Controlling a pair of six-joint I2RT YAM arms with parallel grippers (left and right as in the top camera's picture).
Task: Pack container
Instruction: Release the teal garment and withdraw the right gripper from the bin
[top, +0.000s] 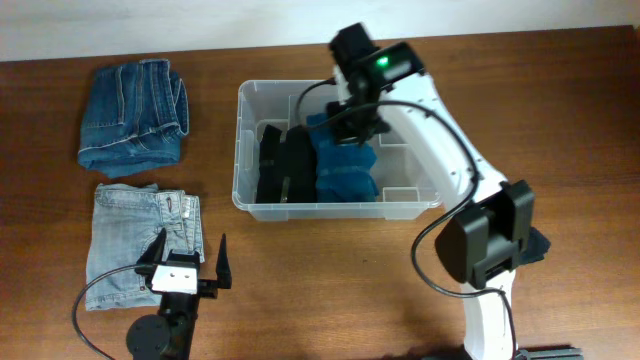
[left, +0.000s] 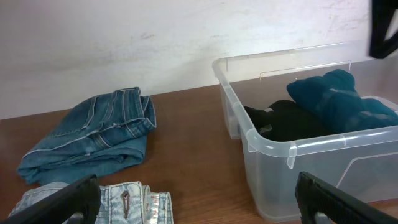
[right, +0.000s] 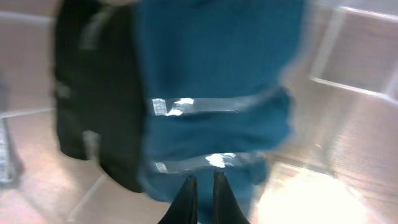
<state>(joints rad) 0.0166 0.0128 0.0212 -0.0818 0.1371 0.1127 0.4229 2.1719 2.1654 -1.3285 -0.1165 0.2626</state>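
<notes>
The clear container (top: 240, 150) stands at mid-table and holds a folded black garment (top: 283, 165) beside a folded teal garment (top: 348, 172). My right gripper (top: 353, 125) hangs over the teal garment's far end; in the right wrist view, which is blurred, its fingertips (right: 202, 183) are shut just above the teal cloth (right: 211, 93), and I see nothing held between them. My left gripper (top: 190, 262) is wide open near the front left, raised well above the table beside folded light-blue denim (top: 130, 245). In the left wrist view its fingers (left: 62, 199) frame bare wood and that denim's waistband (left: 127, 202).
Darker folded blue jeans (top: 135, 115) lie at the back left. In the left wrist view the container's near corner (left: 273, 146) stands right of the left gripper. A dark cloth edge (top: 538, 243) shows by the right arm's base.
</notes>
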